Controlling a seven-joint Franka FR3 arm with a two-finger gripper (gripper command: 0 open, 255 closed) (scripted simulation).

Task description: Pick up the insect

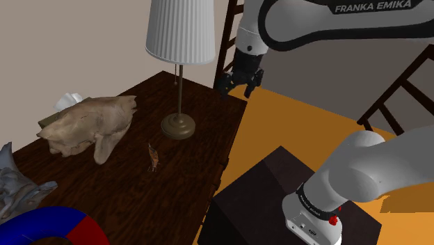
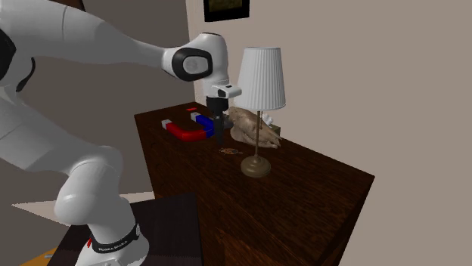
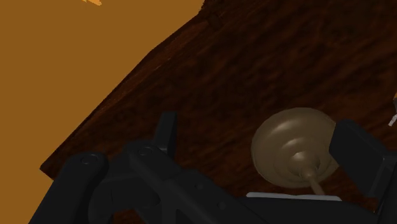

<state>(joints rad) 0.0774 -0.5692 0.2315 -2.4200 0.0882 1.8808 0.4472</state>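
The white arm (image 1: 327, 24) rises from its base, folds at a bulky elbow and reaches out nearly level, with the wrist bent down at its end. The black jaws point downward, spread apart, gripping nothing, hanging in the air.

The surface (image 1: 202, 149) under me is dark wood with wavy grain, and it shines a little. The lamp foot (image 3: 294, 147) looks like dull, smooth brown metal. The white shade (image 1: 181, 31) has fine folds, like cloth or paper. My hand (image 1: 237, 89) is matt black. My arm (image 1: 389, 163) is smooth, glossy white.
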